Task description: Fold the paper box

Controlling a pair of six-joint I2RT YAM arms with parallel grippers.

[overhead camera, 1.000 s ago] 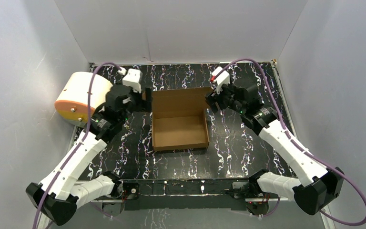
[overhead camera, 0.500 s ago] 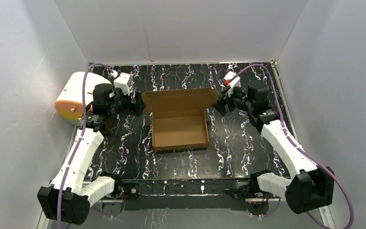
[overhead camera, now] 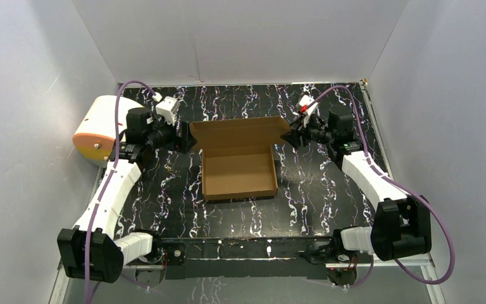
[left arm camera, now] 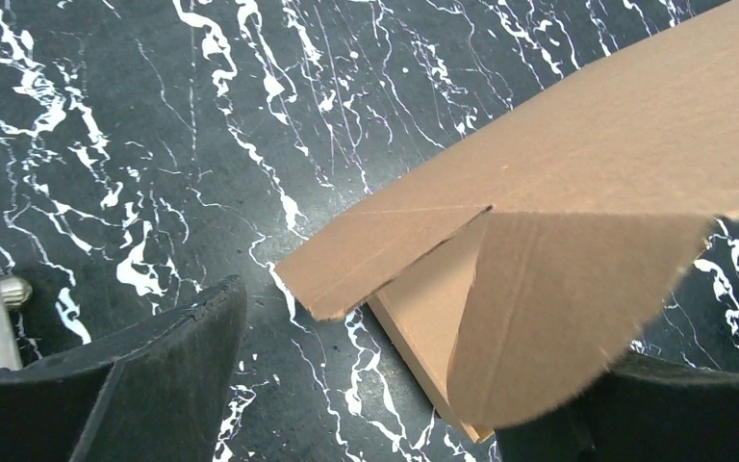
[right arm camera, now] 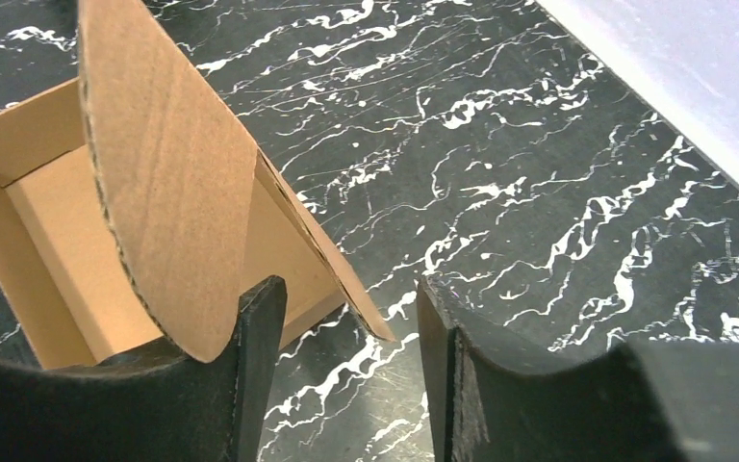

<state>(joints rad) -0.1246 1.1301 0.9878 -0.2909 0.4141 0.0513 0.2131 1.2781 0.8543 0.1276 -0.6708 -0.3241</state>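
The left hand (overhead camera: 182,137) was seen spread wide, nothing pinched. The lid's left ear (left arm camera: 568,308) hung between its fingers, lying across the right finger and well apart from the left one. The right hand (overhead camera: 290,135) was parted too, the gap between its fingers showing table and the tip of a cardboard flap. The right ear (right arm camera: 164,192) was draped against the outer side of its left finger, not gripped.

Between the two hands the box (overhead camera: 239,174) was set mid-table with its tray opening upward and its front wall towards the arm bases. The lid (overhead camera: 240,132) was raised off the far wall, and its long edge ran left to right from one hand to the other.

The step in hand was judged to be closing the lid. The tray looked formed and the lid not yet lowered. Next, each ear would need to be bent inward. Then the lid would need to be swung down towards the near side, both hands together, so the ears slip inside the side walls.
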